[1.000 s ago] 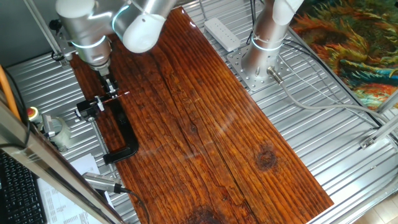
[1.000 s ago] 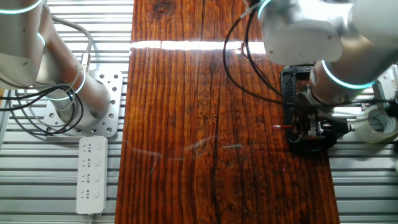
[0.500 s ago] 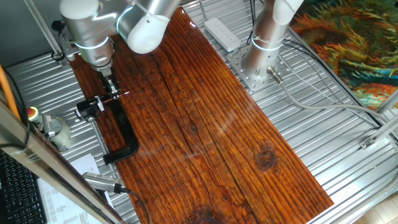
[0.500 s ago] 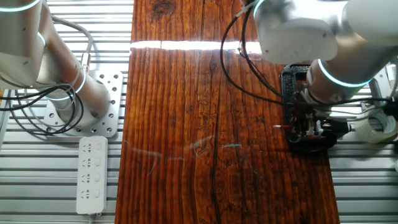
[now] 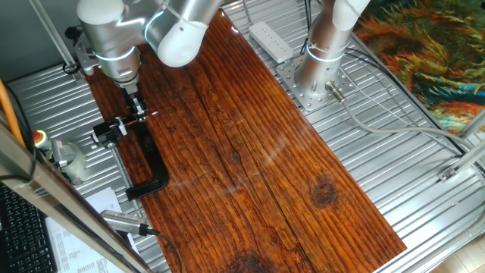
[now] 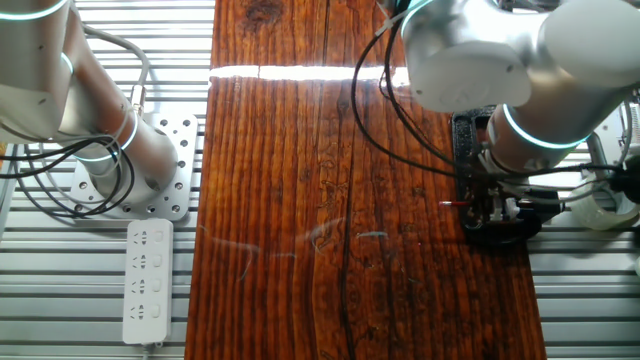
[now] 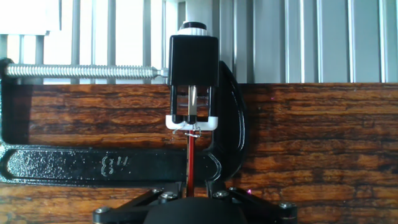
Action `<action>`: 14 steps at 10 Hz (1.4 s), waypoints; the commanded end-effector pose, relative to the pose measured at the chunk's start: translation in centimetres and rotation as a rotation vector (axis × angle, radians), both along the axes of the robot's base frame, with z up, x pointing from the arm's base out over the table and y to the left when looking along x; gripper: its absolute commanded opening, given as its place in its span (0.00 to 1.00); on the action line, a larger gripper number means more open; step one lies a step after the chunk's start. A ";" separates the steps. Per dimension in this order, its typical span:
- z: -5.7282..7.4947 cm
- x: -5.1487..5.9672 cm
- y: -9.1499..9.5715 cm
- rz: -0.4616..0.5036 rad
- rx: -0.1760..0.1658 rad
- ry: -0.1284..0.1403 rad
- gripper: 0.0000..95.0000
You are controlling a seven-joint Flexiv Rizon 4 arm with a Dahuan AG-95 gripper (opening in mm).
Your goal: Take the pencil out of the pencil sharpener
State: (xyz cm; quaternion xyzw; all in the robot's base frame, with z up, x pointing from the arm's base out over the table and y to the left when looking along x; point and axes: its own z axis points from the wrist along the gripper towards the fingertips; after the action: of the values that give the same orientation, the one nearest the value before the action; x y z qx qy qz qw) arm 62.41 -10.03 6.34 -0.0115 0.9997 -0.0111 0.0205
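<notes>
The pencil sharpener (image 7: 194, 68) is a small black block with a white foot, held in the large black clamp (image 7: 93, 165). The dark-red pencil (image 7: 191, 158) sticks out of it and runs straight towards my gripper (image 7: 193, 186). The fingers stand on either side of the pencil with a gap wider than the pencil, so the gripper looks open. Its fingertips are mostly hidden at the bottom edge of the hand view. In one fixed view the gripper (image 5: 134, 108) hangs just above the pencil (image 5: 144, 116). In the other fixed view the pencil's pale tip (image 6: 447, 204) points left.
The clamp's silver threaded rod (image 7: 81, 71) runs left from the sharpener. The clamp (image 5: 151, 163) lies on the edge of the wooden board (image 5: 250, 152). A second arm's base (image 5: 314, 68) and a white power strip (image 6: 147, 280) stand on the metal table.
The arm's upper joints have shifted slightly. The pencil and sharpener have not moved.
</notes>
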 end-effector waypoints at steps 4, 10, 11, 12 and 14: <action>-0.2 0.2 0.0 0.001 -0.001 -0.005 0.20; -0.2 0.8 0.3 -0.011 -0.003 -0.006 0.20; -0.2 1.1 0.5 -0.017 -0.003 -0.007 0.20; -0.2 1.2 0.5 -0.017 -0.003 -0.007 0.20; -0.4 1.3 0.4 -0.021 -0.004 -0.006 0.20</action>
State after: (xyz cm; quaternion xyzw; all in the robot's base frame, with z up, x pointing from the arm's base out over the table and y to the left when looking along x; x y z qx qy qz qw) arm 63.76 -9.59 5.90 -0.0005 0.9996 -0.0132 0.0238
